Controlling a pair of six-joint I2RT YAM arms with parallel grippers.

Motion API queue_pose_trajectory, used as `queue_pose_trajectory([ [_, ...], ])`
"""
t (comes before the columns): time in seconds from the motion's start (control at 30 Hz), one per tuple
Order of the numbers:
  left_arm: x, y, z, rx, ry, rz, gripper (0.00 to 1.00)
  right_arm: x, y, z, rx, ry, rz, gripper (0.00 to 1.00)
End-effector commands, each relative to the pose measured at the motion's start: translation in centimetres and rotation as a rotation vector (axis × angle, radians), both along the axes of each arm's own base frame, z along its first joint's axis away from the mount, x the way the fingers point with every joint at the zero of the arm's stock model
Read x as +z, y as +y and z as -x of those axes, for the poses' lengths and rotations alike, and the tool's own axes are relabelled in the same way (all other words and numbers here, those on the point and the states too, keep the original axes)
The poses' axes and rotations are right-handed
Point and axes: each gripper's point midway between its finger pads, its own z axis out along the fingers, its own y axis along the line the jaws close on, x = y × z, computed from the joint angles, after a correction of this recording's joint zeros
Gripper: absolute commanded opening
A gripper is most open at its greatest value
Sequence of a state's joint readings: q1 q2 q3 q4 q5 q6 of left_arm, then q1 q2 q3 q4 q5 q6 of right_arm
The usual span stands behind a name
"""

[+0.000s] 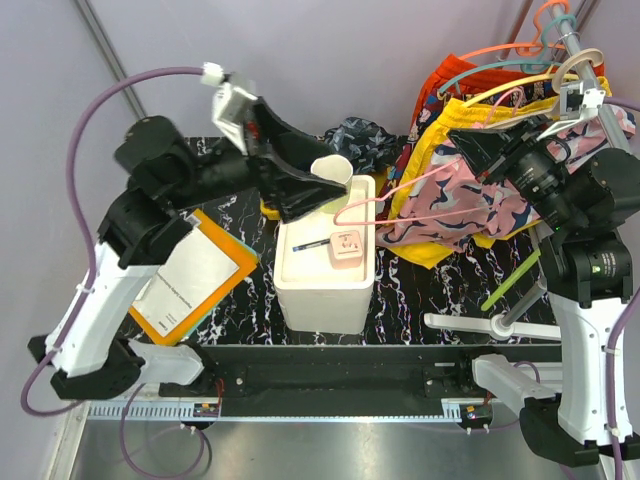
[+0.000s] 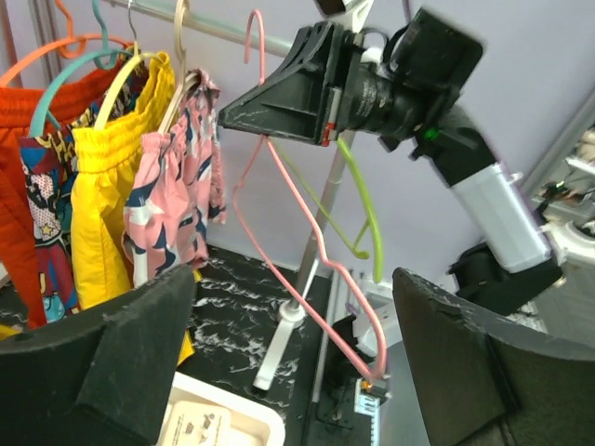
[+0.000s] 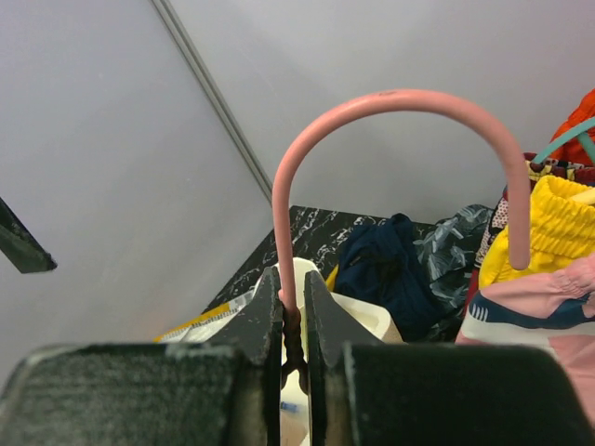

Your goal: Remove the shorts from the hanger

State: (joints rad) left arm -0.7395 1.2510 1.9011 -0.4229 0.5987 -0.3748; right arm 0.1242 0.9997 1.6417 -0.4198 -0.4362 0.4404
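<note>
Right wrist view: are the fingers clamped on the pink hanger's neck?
Yes, the right gripper is shut on the pink hanger, its wire pinched between both fingers just below the hook.

overhead view looks down from behind; both close wrist views share the pink hanger (image 3: 400,93).

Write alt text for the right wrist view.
The right end effector is shut on the neck of a pink hanger, its hook arching overhead. Behind, navy shorts and charcoal marbled shorts lie heaped on the black table; yellow shorts and floral shorts hang at right.
</note>
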Motion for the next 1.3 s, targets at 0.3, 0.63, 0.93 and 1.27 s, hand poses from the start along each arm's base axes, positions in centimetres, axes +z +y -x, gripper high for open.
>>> queue_pose_trajectory([
  [0.3,-4.4,-4.3,0.2,0.165,-0.151,-0.24,0.85,0.6,-1.4,2.3,-0.065,-0.04,0.108,0.0],
  [0.63,-5.8,-4.9,1.1,0.134,-0.124,-0.268,0.39,0.9,-2.1,3.1,-0.101,-0.046,0.099,0.0],
  [0.93,-5.7,-5.5,0.2,0.175,-0.113,-0.266,0.0,2.0,-3.0,3.7,-0.154,-0.061,0.064,0.36],
  [1.27,-1.6,-4.8,-0.9,0.266,-0.119,-0.091,0.0,2.5,-5.9,6.2,-0.305,-0.007,-0.053,1.0],
])
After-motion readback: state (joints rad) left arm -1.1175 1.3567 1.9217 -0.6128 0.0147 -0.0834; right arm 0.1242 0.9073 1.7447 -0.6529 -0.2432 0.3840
